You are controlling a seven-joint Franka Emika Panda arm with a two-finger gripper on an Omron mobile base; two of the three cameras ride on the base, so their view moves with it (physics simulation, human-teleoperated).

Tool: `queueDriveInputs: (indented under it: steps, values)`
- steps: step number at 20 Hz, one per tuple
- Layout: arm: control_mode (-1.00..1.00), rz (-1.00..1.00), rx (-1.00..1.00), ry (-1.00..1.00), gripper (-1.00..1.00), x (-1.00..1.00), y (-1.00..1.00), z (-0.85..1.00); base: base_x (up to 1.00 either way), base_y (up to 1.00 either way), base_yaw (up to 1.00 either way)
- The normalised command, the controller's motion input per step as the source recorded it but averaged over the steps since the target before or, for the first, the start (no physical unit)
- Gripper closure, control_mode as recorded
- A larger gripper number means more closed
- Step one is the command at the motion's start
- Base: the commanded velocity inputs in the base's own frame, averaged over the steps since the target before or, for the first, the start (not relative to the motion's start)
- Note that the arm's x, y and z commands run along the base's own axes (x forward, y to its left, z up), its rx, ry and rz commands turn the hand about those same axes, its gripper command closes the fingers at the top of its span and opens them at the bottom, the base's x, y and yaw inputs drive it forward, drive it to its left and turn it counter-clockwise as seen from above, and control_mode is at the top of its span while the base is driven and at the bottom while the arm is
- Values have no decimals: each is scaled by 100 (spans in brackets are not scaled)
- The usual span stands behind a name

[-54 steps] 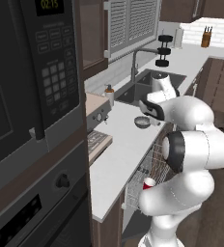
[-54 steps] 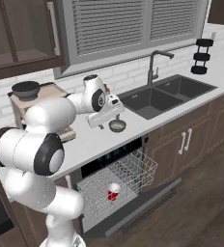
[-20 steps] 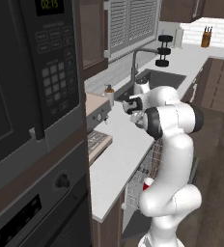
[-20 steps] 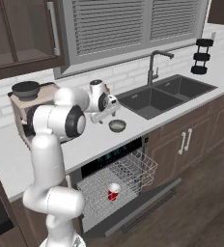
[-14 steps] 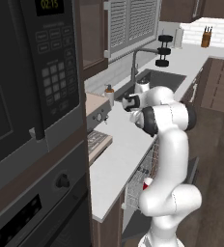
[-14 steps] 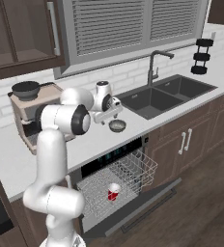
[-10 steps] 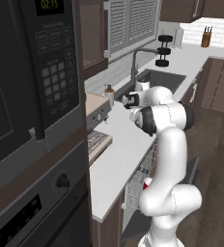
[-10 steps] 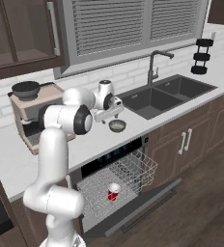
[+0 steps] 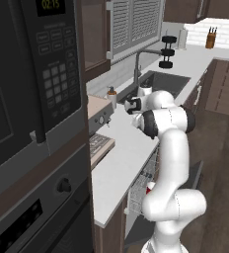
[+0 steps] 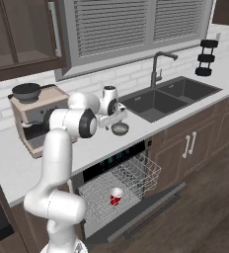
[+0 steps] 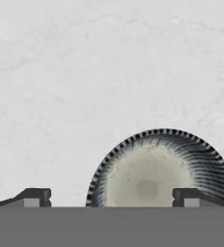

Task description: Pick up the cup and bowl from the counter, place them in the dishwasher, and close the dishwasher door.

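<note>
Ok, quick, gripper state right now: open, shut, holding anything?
Gripper: open and empty, poised over the bowl on the counter, one fingertip above it.

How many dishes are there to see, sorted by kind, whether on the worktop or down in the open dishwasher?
Bowl, dark ribbed rim, on the counter: 1
Red cup, in the dishwasher rack: 1
Total: 2

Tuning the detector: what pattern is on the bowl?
Beige centre, dark radial stripes toward the rim of the bowl; hand view.
</note>
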Motion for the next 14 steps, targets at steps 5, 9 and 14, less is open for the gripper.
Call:
queueDriveInputs:
  steps: [5,9,14]
  values:
    - [-100,0,0,0,-100,3,-14,-32,0,0,0]
    - [-100,0,0,0,-100,7,-13,-24,0,0,0]
    - [-100,0,0,2,-100,8,0,-20,0,0,0]
